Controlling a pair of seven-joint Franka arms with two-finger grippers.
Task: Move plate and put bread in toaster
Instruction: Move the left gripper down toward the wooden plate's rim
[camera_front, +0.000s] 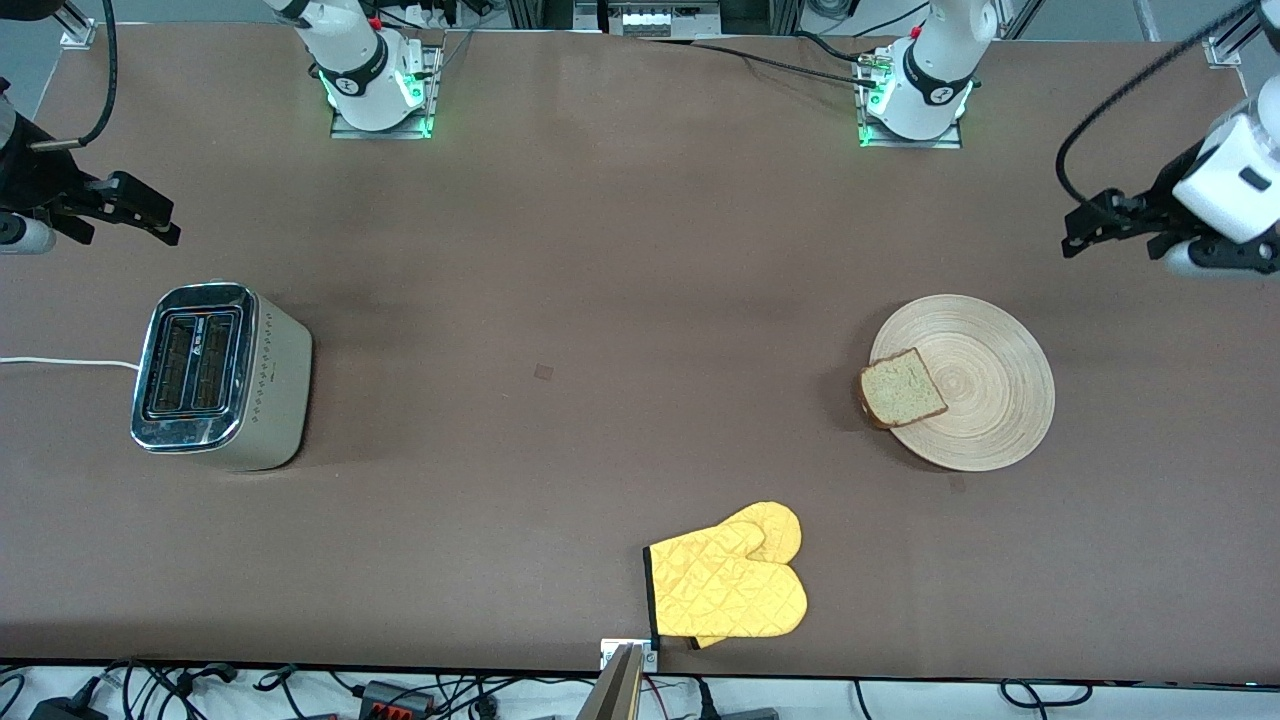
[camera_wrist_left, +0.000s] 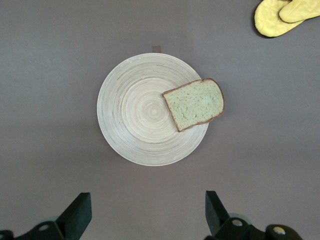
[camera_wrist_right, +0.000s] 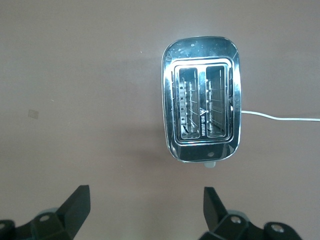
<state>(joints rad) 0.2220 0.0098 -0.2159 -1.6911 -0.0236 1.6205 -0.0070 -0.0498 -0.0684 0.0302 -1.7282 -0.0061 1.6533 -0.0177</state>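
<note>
Both jaws open above brown table (camera_front: 600, 300)

We see a light tan plate (camera_front: 985, 385) marked with concentric ring grain, and on it a pale, speckled slice of bread (camera_front: 901, 387) edged by a dark brown crust. The toaster (camera_front: 215, 375) is shiny silver with dark slots, a row of small dots along its side and a white cord (camera_front: 65, 361). A yellow quilted oven mitt (camera_front: 728, 585) with a dark cuff edge lies on the plain brown tabletop (camera_front: 600, 300), and both end effectors, left (camera_front: 1085, 232) and right (camera_front: 145, 212), are black.
</note>
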